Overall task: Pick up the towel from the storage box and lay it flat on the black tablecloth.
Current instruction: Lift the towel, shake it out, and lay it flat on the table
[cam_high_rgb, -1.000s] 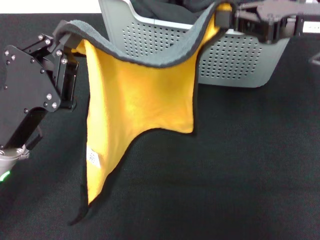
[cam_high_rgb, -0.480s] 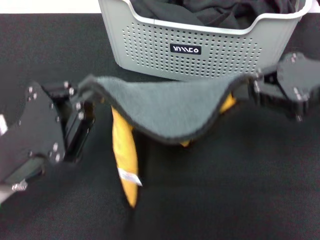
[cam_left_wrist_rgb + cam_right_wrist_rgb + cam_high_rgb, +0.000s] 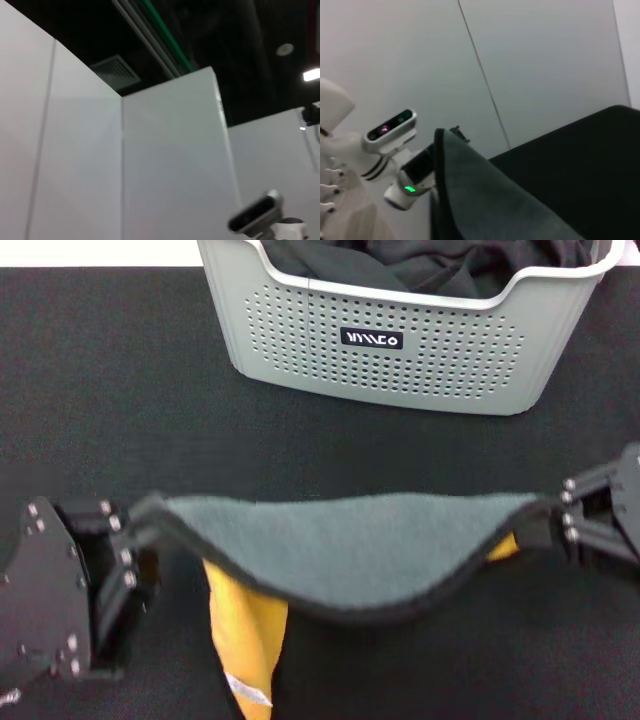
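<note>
The towel [image 3: 350,550] hangs stretched between both grippers in the head view, grey side up, with its orange-yellow side drooping below toward the black tablecloth [image 3: 120,390]. My left gripper [image 3: 140,525] is shut on the towel's left corner. My right gripper [image 3: 545,525] is shut on its right corner. The grey side of the towel [image 3: 485,200] also shows in the right wrist view. The light grey storage box [image 3: 400,350] stands behind the towel, at the back. The left wrist view shows only walls, ceiling and a camera unit on a mount.
A black fabric bundle [image 3: 420,265] lies inside the storage box. A white label [image 3: 245,690] hangs on the towel's drooping yellow part. The tablecloth spreads in front of and beside the box.
Both grippers have carried the towel from over the box toward me and lower down. The towel has turned from hanging with its yellow face showing to stretched with its grey side up.
</note>
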Available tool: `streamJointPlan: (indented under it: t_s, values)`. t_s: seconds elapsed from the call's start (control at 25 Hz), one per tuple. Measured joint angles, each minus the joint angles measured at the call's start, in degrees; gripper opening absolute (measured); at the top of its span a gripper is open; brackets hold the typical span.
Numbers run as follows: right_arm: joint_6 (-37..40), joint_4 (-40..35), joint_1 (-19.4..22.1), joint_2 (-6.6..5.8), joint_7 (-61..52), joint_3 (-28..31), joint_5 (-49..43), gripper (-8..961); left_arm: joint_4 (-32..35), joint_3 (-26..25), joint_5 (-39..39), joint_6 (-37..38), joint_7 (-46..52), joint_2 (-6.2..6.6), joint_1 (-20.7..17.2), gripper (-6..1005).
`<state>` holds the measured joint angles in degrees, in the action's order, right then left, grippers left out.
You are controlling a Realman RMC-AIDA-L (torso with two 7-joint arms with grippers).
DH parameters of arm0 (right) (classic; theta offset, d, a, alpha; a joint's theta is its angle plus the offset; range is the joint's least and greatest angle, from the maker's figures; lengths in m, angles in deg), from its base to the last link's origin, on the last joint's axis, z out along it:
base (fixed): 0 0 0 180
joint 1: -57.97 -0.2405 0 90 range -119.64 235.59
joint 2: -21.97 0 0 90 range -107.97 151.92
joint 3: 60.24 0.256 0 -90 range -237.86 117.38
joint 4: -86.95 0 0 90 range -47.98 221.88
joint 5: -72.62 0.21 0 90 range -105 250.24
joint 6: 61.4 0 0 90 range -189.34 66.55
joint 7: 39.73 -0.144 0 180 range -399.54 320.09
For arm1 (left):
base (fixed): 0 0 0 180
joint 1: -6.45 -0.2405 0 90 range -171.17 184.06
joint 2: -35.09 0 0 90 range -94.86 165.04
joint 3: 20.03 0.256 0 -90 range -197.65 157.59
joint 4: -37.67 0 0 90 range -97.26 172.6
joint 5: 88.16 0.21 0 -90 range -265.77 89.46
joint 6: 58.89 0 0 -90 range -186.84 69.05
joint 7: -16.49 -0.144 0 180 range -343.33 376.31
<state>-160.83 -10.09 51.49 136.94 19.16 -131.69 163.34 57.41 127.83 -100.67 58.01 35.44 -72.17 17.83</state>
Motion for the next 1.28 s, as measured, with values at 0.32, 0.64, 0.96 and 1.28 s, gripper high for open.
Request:
streamJointPlan:
  t_s: [0.32,0.64,0.96,1.28]
  values:
    - [-1.21,-1.31,3.18,-0.23,-0.03,-6.80,1.13,11,2.97,-0.20,9.60,-0.01,-0.16,0.29,-1.17,18]
    - [-1.75,-5.20,4.12,-1.91,0.32,-14.46,0.90,11,5.58,0.15,17.10,0.13,0.13,2.14,-1.84,18]
    - [-2.17,-10.74,4.26,-3.23,0.54,-18.32,2.91,10,11.94,0.18,21.58,0.49,-1.36,5.75,-4.93,18]
    - [-2.36,-8.27,1.90,-4.63,1.99,-19.05,7.43,11,15.09,-0.39,22.67,0.44,-2.06,7.93,-5.44,19]
